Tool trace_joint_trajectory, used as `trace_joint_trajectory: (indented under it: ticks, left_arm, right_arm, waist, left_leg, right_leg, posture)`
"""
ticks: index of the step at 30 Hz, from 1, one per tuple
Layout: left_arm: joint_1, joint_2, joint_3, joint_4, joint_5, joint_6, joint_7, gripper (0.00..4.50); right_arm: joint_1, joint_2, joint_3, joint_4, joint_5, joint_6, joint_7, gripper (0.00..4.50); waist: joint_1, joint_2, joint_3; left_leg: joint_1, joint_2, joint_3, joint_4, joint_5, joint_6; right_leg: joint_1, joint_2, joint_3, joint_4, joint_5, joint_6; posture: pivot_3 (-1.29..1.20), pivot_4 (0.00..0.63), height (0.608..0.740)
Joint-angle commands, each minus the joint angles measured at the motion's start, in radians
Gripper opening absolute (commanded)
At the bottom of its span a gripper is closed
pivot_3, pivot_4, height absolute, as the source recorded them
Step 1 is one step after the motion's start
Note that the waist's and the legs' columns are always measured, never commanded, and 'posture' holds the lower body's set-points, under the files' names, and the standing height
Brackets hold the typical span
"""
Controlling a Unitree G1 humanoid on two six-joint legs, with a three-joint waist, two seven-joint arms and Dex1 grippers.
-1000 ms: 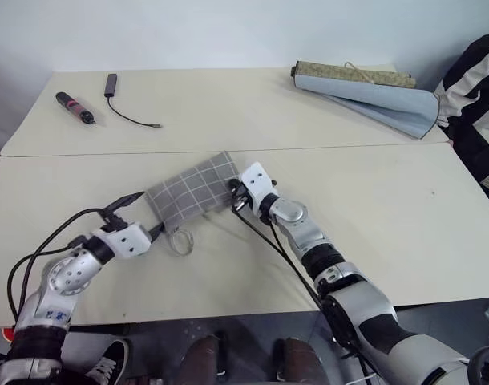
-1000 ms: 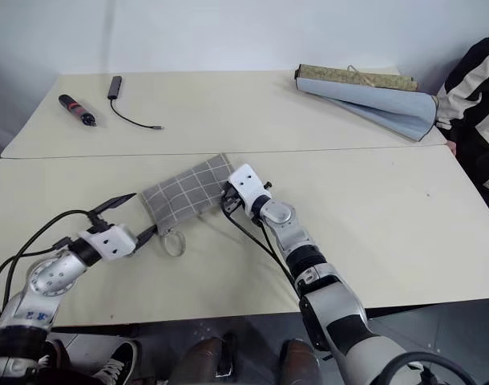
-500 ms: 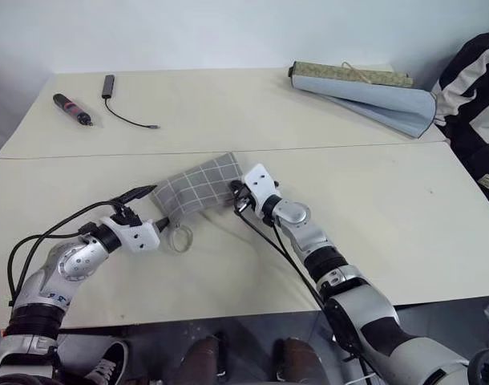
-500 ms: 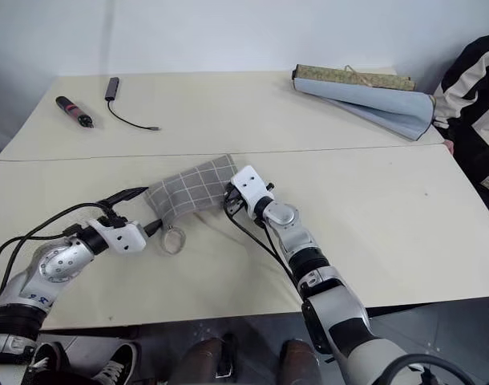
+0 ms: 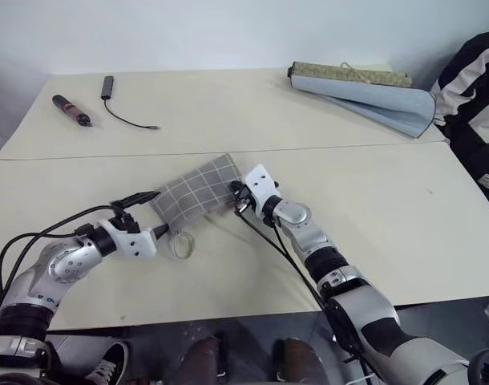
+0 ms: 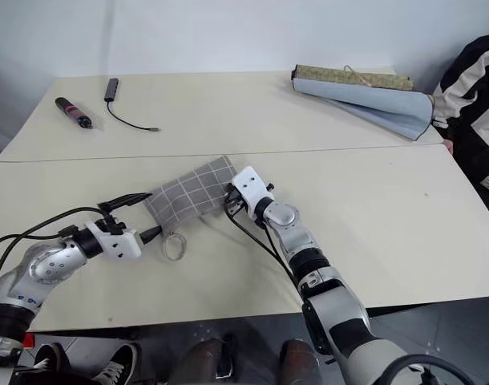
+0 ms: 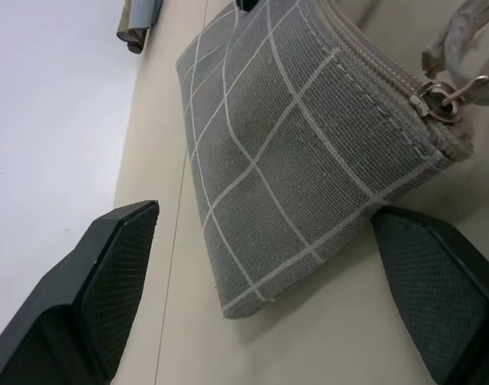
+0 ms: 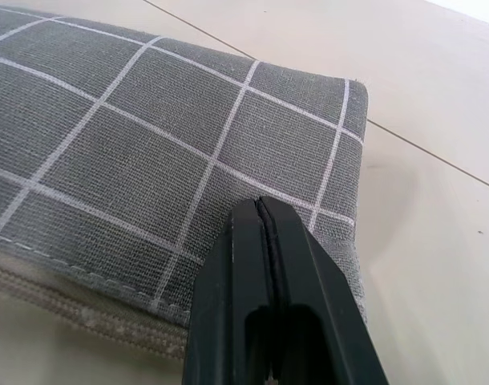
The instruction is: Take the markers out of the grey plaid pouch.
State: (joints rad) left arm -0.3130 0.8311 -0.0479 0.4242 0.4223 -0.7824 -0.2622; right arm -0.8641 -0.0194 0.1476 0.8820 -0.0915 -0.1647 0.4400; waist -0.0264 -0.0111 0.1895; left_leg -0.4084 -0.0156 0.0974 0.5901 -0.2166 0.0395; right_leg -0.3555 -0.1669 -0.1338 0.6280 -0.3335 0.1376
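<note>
In the head views, I am bringing my wide-open left hand in closer than a second ago, its fingers now straddling the near-left corner of the grey plaid pouch on the desk, so I judge a grasp of that end is nearly set up. The pouch is lying flat between my hands, long axis running from my left hand up toward my right hand. In the wrist views, my right hand's closed fingers are pinching the opposite edge, the zip still looking shut.
</note>
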Motion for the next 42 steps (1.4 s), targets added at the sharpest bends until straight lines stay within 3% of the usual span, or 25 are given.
trace_joint_trajectory:
  ticks: [1,3,6,13,18,23,30,32,33,39,42]
  left_arm:
    - [-0.005,-0.066,-0.086,0.023,0.007,0.059,-0.069,4.5]
    - [-0.017,-0.088,-0.082,0.012,-0.015,0.084,-0.083,4.5]
    - [-0.016,-0.092,-0.089,0.007,-0.017,0.084,-0.106,3.87]
    - [0.001,-0.092,-0.095,-0.012,-0.033,0.084,-0.119,1.47]
    - [0.014,-0.093,-0.086,-0.032,-0.071,0.105,-0.148,0.02]
    - [0.028,-0.118,-0.067,-0.089,-0.154,0.176,-0.189,0.02]
    - [0.046,-0.171,-0.07,-0.198,-0.173,0.304,-0.224,0.0]
    - [0.054,-0.194,-0.066,-0.243,-0.199,0.354,-0.242,0.0]
    - [0.055,-0.203,-0.063,-0.275,-0.216,0.388,-0.256,0.0]
    - [0.058,-0.209,-0.036,-0.39,-0.269,0.504,-0.309,0.0]
    - [0.061,-0.207,-0.03,-0.431,-0.289,0.536,-0.332,0.0]
  right_arm:
    - [0.014,0.008,0.004,-0.023,0.01,0.01,0.022,0.04]
    - [0.018,0.007,0.005,-0.028,0.009,0.01,0.023,0.04]
    - [0.026,0.004,0.003,-0.04,0.011,0.017,0.024,0.0]
    - [0.037,-0.002,0.004,-0.059,0.012,0.023,0.027,0.0]
    - [0.039,-0.007,0.006,-0.072,0.013,0.017,0.031,0.0]
    - [0.075,-0.017,-0.016,-0.195,0.102,0.067,0.153,0.0]
    - [0.205,-0.119,-0.016,-0.655,0.328,0.384,0.412,2.37]
    - [0.24,-0.169,0.02,-0.753,0.319,0.377,0.461,3.12]
    - [0.248,-0.212,0.059,-0.76,0.232,0.281,0.45,3.42]
    - [0.193,-0.333,0.157,-0.686,-0.032,-0.092,0.362,3.42]
    - [0.158,-0.356,0.18,-0.628,-0.113,-0.193,0.31,3.42]
  waist:
    - [0.002,0.001,-0.001]
    - [0.004,0.002,-0.001]
    - [0.0,0.002,-0.002]
    - [-0.002,0.002,-0.002]
    - [-0.003,0.005,-0.003]
    - [-0.005,0.005,-0.004]
    - [0.001,0.005,-0.004]
    - [0.002,0.005,-0.004]
    - [0.0,0.005,-0.004]
    - [-0.001,0.004,-0.003]
    - [-0.003,0.003,-0.002]
  left_leg:
    - [0.001,0.0,0.0,0.0,0.0,0.0]
    - [0.002,-0.001,0.0,0.0,0.0,0.001]
    - [0.002,-0.001,0.0,0.0,0.0,0.001]
    - [0.001,-0.001,0.0,0.0,0.0,0.001]
    - [0.002,-0.001,0.0,0.0,-0.001,0.001]
    - [0.002,-0.001,0.001,0.0,-0.002,0.002]
    - [0.001,-0.001,0.001,0.002,-0.004,0.007]
    - [0.001,-0.001,0.001,0.003,-0.007,0.005]
    - [0.001,-0.001,0.001,0.003,-0.008,0.005]
    - [0.0,0.0,0.008,0.004,-0.007,0.004]
    - [0.0,0.001,0.01,0.004,-0.007,0.004]
  right_leg:
    - [0.0,0.0,0.0,0.0,0.0,0.0]
    - [0.0,-0.001,0.001,0.0,0.0,0.0]
    - [0.001,-0.001,0.001,0.0,0.0,0.0]
    - [0.004,-0.001,0.0,0.0,0.0,0.0]
    - [0.004,-0.001,0.0,0.0,0.0,0.0]
    - [0.004,-0.001,0.0,0.0,0.0,0.0]
    - [0.005,-0.001,0.001,-0.002,0.0,0.0]
    - [0.005,-0.001,0.001,-0.003,0.0,0.0]
    - [0.006,-0.002,0.0,-0.003,0.0,0.0]
    - [0.003,-0.001,0.001,-0.006,0.0,0.0]
    - [0.002,-0.001,0.001,-0.006,0.0,0.0]
  posture:
    - [0.0,0.15,0.74]
    - [0.0,0.15,0.74]
    - [0.0,0.15,0.74]
    - [0.0,0.15,0.74]
    - [0.0,0.15,0.74]
    - [0.0,0.15,0.74]
    - [0.0,0.15,0.74]
    - [0.0,0.15,0.74]
    - [0.0,0.15,0.74]
    - [0.0,0.15,0.74]
    - [0.0,0.15,0.74]
